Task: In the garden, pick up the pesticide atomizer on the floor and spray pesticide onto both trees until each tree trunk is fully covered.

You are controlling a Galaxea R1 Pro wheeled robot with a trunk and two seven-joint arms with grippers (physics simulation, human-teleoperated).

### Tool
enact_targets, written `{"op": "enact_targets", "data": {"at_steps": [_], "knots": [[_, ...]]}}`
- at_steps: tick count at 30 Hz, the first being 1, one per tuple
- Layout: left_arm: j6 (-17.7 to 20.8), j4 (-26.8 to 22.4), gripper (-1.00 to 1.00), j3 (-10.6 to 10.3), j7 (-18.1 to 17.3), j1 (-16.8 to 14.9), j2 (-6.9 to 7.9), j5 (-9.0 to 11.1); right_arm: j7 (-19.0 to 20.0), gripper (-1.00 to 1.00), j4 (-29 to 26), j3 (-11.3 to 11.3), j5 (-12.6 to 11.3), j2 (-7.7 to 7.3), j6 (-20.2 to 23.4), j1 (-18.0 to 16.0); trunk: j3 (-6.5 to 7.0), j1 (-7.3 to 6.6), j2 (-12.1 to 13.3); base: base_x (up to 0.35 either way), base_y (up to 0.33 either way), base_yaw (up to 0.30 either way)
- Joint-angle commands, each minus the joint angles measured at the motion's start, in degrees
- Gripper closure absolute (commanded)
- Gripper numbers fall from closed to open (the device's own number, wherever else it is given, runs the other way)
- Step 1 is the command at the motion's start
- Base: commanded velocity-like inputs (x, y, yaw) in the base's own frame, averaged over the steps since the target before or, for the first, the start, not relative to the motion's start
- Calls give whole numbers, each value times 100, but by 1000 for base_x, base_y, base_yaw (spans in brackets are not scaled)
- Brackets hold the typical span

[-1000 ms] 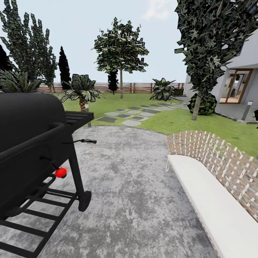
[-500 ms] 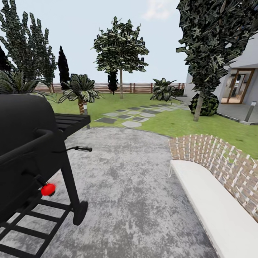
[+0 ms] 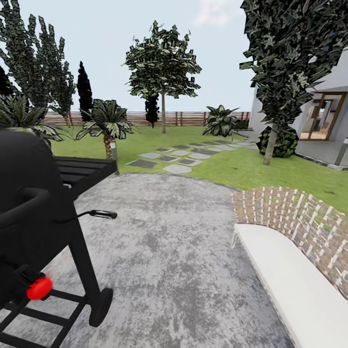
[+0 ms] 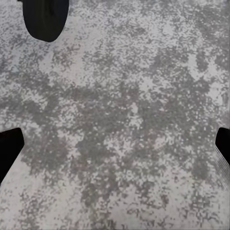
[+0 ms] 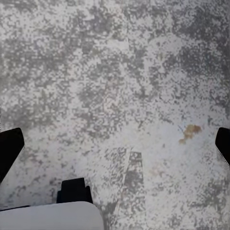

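While the robot stands on the speckled grey paving [image 3: 183, 251], the lines below hold:

Position: paving underfoot; black grill [image 3: 34, 212] close on the robot's left; white bench [image 3: 290, 280] with a curved woven backrest on the right; lawn [image 3: 232, 164] ahead past the paving's edge.

Sprayer: not to be made out on the paving or the grass; its direction from the fingers and its long axis cannot be told, nor which arm is nearer.

Trees: 1 with a thin bare trunk [image 3: 163, 113] stands far ahead near the fence [image 3: 193, 117], roughly straight on; a 2nd trunk [image 3: 269, 145] rises ahead to the right beside a round bush [image 3: 285, 140]; judged from this, the right arm's side faces the nearer trunk.

Left gripper [image 4: 115, 143]: dark fingertips at the 2 opposite edges of the left wrist view, spread wide, holding nothing; grey paving between them and a grill wheel [image 4: 45, 19] beyond.

Right gripper [image 5: 115, 143]: fingertips likewise wide apart and empty over the paving; a corner of the robot's own pale base shows close by.

Hard to see: both trunks are too distant to tell whether any white specks lie on the bark; the right tree's crown is cut off by the picture's edge; the grill hides the ground to the left.
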Motion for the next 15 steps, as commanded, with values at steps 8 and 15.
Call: {"op": "enact_targets", "data": {"at_steps": [8,15], "knots": [[0,0,-100,0,0,0,0,0,0,-100,0,0,0,0,3,0,0,0,0,350,0,0],[-4,0,-100,0,0,0,0,0,1,-100,0,0,0,0,1,0,0,0,0,350,0,0]]}}
